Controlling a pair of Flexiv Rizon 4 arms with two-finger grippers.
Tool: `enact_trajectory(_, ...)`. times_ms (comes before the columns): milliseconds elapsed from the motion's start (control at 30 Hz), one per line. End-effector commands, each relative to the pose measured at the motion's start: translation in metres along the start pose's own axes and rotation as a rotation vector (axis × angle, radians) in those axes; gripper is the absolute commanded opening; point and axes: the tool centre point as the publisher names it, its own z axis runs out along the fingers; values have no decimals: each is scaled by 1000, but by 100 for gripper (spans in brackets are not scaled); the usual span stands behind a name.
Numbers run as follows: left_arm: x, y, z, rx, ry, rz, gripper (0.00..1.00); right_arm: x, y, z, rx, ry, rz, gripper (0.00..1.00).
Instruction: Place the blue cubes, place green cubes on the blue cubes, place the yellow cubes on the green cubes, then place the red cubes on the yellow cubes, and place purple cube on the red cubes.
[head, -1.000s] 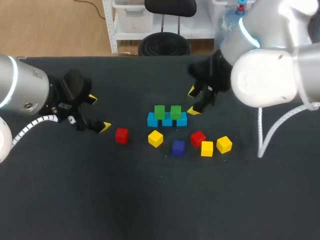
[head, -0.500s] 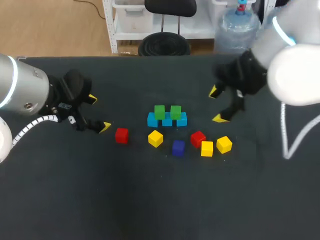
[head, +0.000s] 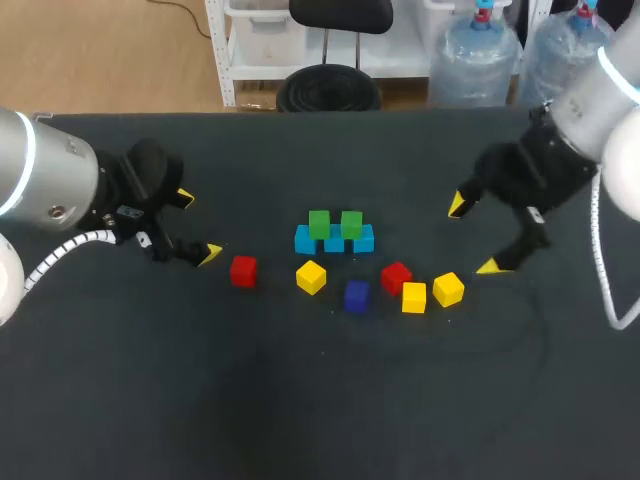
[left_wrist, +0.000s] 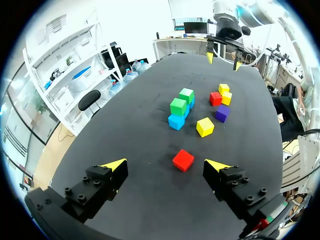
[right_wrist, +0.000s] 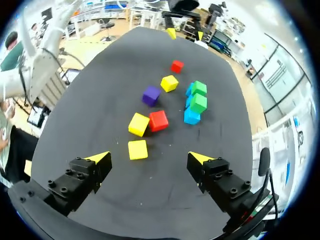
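The left pincer (head: 197, 226) hangs open near a red cube (head: 243, 271). The right pincer (head: 474, 235) hangs open beside a yellow cube (head: 448, 289). Two green cubes (head: 319, 222) sit on the blue cubes (head: 305, 240), in the middle of the surface (head: 300, 400).

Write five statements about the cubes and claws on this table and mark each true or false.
1. Two green cubes sit on the blue cubes. True.
2. Three yellow cubes lie on the table. True.
3. The right claw is shut on one of the yellow cubes. False: it is open and holds nothing.
4. The purple cube sits on the green cubes. False: it lies on the table.
5. The left claw is open, with a red cube on the table ahead of it. True.
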Motion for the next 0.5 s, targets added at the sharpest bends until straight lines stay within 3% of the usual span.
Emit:
enact_trajectory(33,1,0,0,1,-4,1,100,7,-1,-1,-21,-6,-16,100)
enact_trajectory(500,1,0,0,1,-4,1,100,0,30,27,-128,-2,-82,100)
